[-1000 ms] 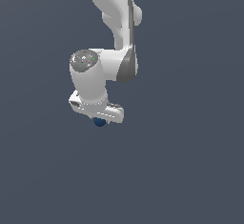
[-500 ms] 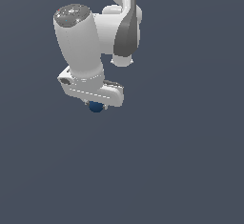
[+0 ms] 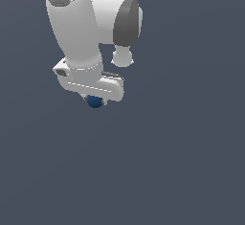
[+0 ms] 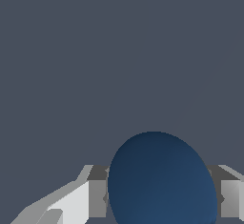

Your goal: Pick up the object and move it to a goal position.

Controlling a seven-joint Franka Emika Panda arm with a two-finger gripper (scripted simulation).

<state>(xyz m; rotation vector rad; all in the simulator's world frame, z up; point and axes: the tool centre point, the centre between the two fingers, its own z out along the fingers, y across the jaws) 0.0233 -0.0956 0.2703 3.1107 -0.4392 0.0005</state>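
The white arm [image 3: 91,32] comes down from the top of the picture, in the exterior view's left half. Under its wide hand part a small dark blue ball [image 3: 95,102] shows, half hidden. Around them there is only plain grey-blue background.

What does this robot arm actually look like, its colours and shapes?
The arm is smooth, glossy white, built of rounded cylinder segments with a dark grey joint band and a grey cap on top. The gripper is a white boxy bar; its fingers look grey and white. No cables show.
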